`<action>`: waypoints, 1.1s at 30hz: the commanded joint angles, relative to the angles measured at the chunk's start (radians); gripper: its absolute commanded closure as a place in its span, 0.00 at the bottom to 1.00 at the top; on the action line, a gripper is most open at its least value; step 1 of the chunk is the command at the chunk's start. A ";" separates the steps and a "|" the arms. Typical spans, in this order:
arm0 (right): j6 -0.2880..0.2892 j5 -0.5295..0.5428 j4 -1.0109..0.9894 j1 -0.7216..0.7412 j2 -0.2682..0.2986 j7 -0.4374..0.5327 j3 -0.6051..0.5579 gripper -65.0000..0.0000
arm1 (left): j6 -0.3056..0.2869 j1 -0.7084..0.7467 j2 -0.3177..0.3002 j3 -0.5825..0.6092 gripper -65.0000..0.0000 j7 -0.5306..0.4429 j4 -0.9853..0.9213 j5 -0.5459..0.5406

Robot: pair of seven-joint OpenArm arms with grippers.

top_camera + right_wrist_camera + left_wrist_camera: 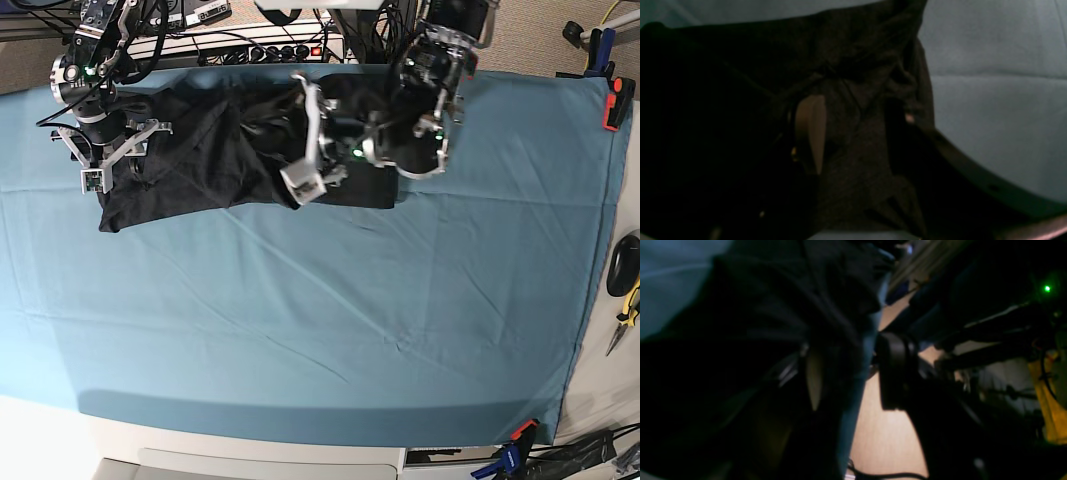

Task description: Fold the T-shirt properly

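Note:
The dark T-shirt (pixel 210 150) lies spread in a wrinkled band across the far part of the table, plain side showing. My right gripper (pixel 110 160) stands over its left end, fingers partly open. In the right wrist view, dark shirt cloth (pixel 853 100) bunches between the beige pad (pixel 810 133) and the other finger of that gripper (pixel 853 133). My left gripper (pixel 305 180) is raised over the shirt's middle, near its front edge. In the left wrist view its fingers stand apart (pixel 850 380), with dark shirt folds (pixel 790 306) against the beige pad (pixel 815 380).
A teal cloth (pixel 330 330) covers the whole table. A power strip and cables (pixel 250 45) run along the back edge. Clamps hold the cloth at the right (pixel 612 100) and front (pixel 515 440) edges. Hand tools (pixel 625 290) lie off the table to the right.

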 commanded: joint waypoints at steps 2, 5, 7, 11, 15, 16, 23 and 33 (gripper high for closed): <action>-0.003 0.010 0.015 0.003 0.011 0.018 0.004 0.55 | -0.005 -0.016 0.019 0.019 0.57 -0.043 0.015 0.018; -0.003 0.010 0.015 0.003 0.011 0.021 0.004 0.55 | -0.005 -0.020 0.030 0.036 0.57 -0.058 0.015 0.059; -0.003 0.010 0.015 0.003 0.011 0.023 0.004 0.55 | -0.005 -0.027 0.032 0.036 0.57 -0.057 0.015 0.063; -0.003 0.009 0.015 0.003 0.011 0.023 0.004 0.55 | -0.005 -0.069 0.029 0.026 0.76 0.007 0.017 0.064; -0.003 0.009 0.015 0.003 0.011 0.023 0.004 0.55 | -0.005 -0.096 0.029 -0.047 1.00 0.042 0.037 -0.026; -0.003 0.009 0.015 0.003 0.011 0.023 0.004 0.55 | -0.005 -0.097 0.029 -0.072 1.00 0.045 0.042 -0.036; -0.003 0.009 0.014 0.003 0.011 0.023 0.004 0.55 | 0.008 -0.092 -0.034 -0.215 1.00 0.054 0.045 0.022; -0.003 0.010 0.014 0.003 0.011 0.029 0.004 0.55 | 0.068 -0.010 -0.079 -0.188 1.00 -0.021 0.045 0.149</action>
